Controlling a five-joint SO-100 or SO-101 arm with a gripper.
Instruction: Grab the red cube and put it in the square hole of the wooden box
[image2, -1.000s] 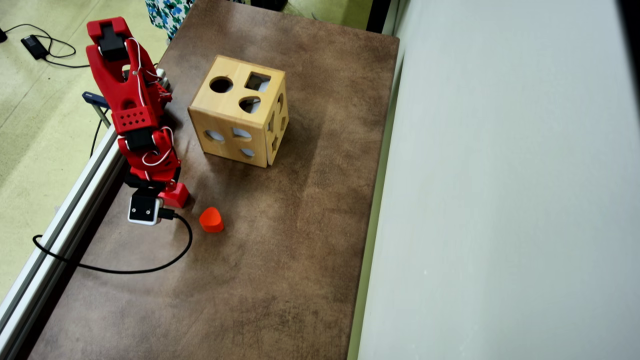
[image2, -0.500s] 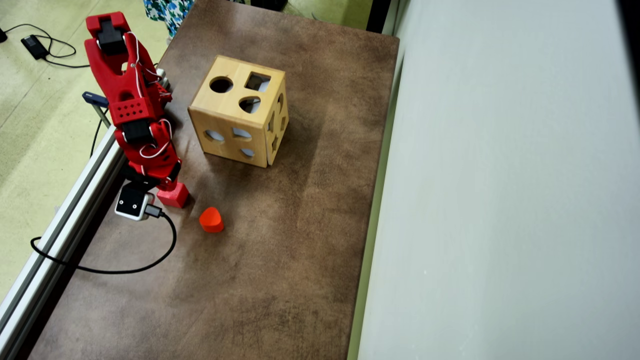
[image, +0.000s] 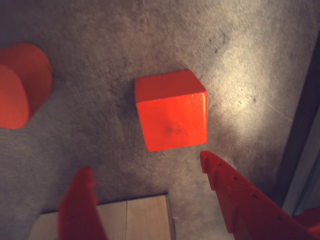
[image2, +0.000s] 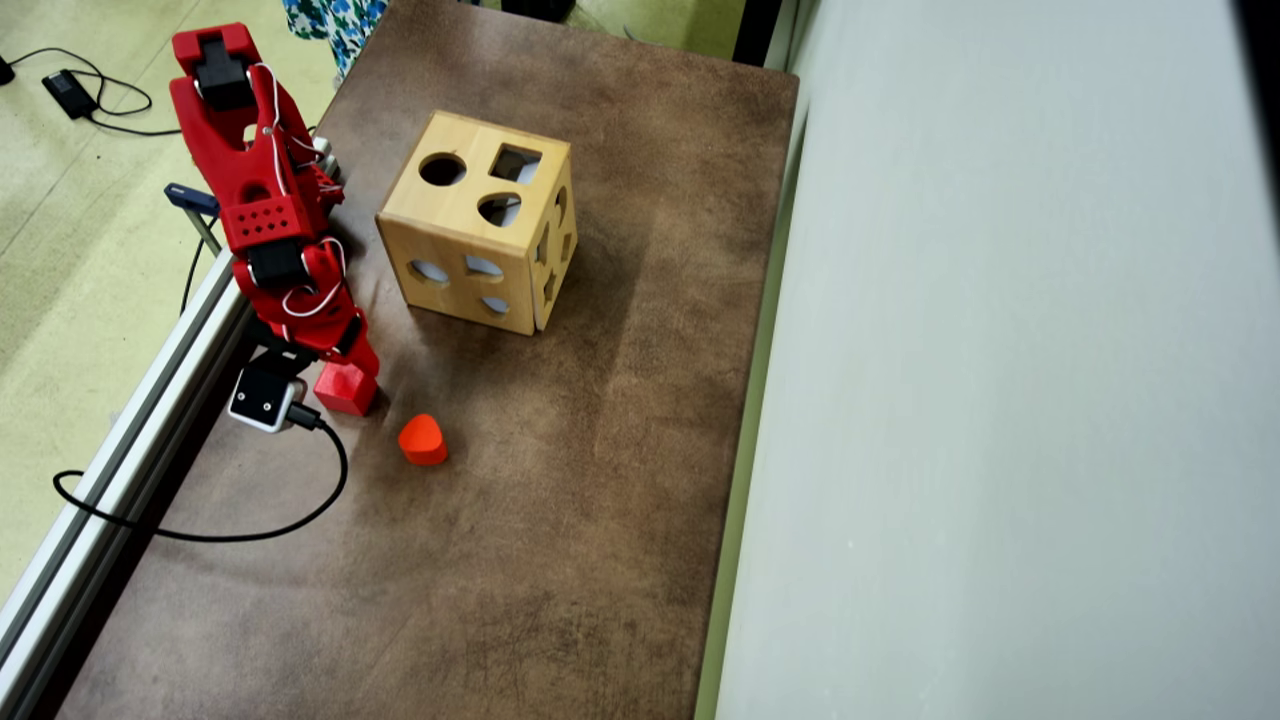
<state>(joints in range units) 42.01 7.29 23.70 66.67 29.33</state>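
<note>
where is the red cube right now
In the overhead view, the red cube sits on the brown table near its left edge, just under the gripper, left of the heart block.

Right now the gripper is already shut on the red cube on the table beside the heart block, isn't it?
Not quite: in the wrist view the gripper is open, its fingers short of the red cube and not touching it. The cube does sit on the table beside the heart block.

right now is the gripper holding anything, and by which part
Nothing is held. In the wrist view the gripper is open, its fingers short of the red cube, which sits on the brown table, untouched.
</note>
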